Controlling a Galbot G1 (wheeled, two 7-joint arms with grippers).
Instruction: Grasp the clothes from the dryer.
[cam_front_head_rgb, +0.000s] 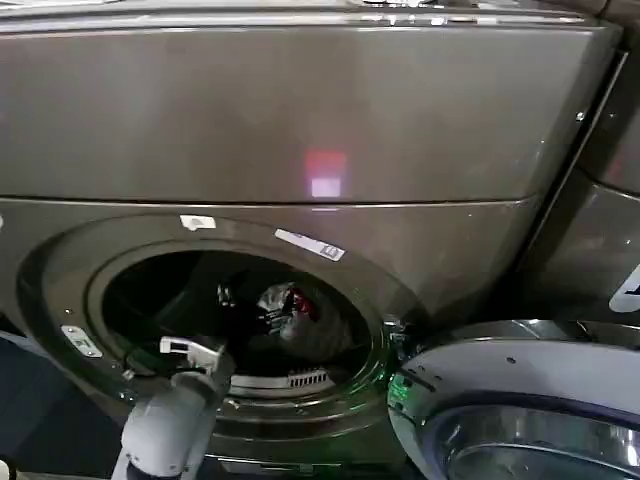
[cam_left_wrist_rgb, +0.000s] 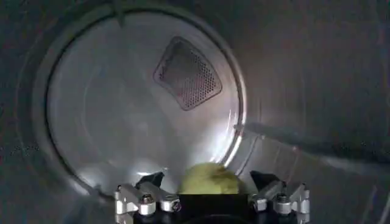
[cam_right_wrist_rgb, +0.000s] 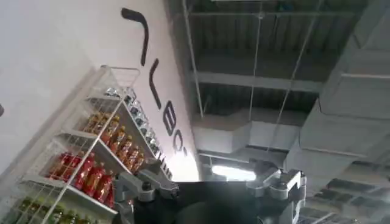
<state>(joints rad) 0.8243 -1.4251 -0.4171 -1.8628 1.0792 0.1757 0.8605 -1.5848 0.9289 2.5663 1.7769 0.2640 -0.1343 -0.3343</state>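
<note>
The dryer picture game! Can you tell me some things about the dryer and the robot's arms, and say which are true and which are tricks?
1. The dryer has its door open. True.
2. The left gripper is inside the drum. True.
3. The green cloth lies right in front of the left gripper. True.
4. The right gripper is in the drum too. False: it points up at a ceiling and a shelf of bottles.
5. The drum holds no white cloth. False: a white-and-red cloth lies inside.
</note>
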